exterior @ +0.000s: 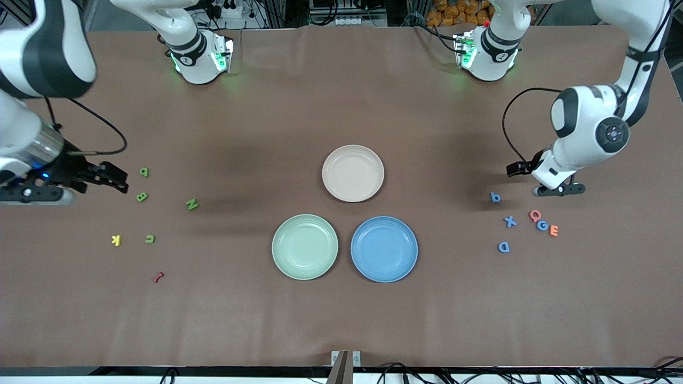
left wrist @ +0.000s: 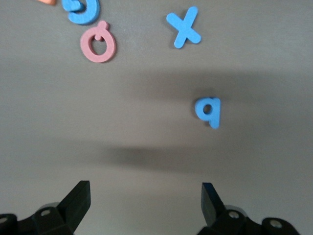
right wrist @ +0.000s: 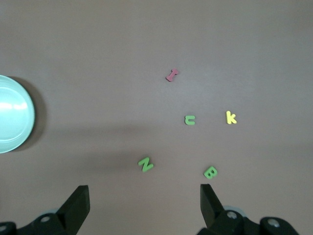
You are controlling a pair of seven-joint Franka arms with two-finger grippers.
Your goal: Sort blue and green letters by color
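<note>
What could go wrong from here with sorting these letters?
1. The blue G lies close to the pink Q and orange E; a grab there could drag the wrong colors along.
2. The yellow K and red piece lie near the green U and could get bumped.
3. The left gripper and right gripper are open; the tiny letters may slip.

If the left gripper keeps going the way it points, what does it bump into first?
Probably the brown table: the open left gripper points at it just short of the small blue foam letter b, though the depth is hard to judge.
</note>
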